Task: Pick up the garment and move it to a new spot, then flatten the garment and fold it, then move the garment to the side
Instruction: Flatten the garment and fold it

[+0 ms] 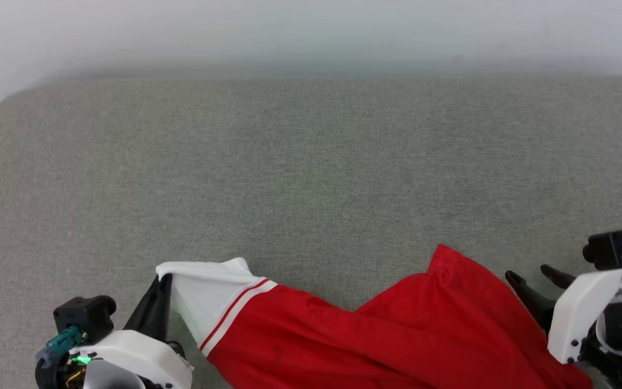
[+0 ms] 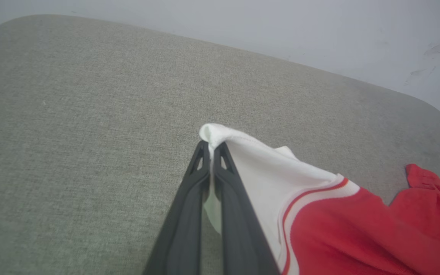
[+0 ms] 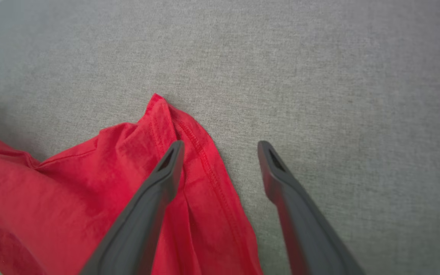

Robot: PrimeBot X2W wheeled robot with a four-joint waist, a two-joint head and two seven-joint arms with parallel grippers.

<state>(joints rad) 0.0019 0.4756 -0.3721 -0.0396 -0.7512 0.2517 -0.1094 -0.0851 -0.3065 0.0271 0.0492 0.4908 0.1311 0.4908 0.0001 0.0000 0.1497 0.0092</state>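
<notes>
The garment [image 1: 376, 335] is red with a white sleeve and red-white trim. It lies stretched along the near edge of the grey cushion. My left gripper [image 1: 162, 281] is shut on the garment's white sleeve tip, which the left wrist view shows as the sleeve [image 2: 266, 172] pinched between the left gripper [image 2: 212, 147] fingertips. My right gripper [image 1: 529, 275] stands open just right of the garment's red corner. In the right wrist view the right gripper [image 3: 220, 147] holds nothing, and the red hem [image 3: 189, 160] lies under and beside its left finger.
The grey fabric cushion [image 1: 311, 173] stretches far ahead, ending at a pale wall [image 1: 311, 32]. Its rounded corner [image 1: 3, 108] shows at far left. The cloth runs off the bottom of the head view.
</notes>
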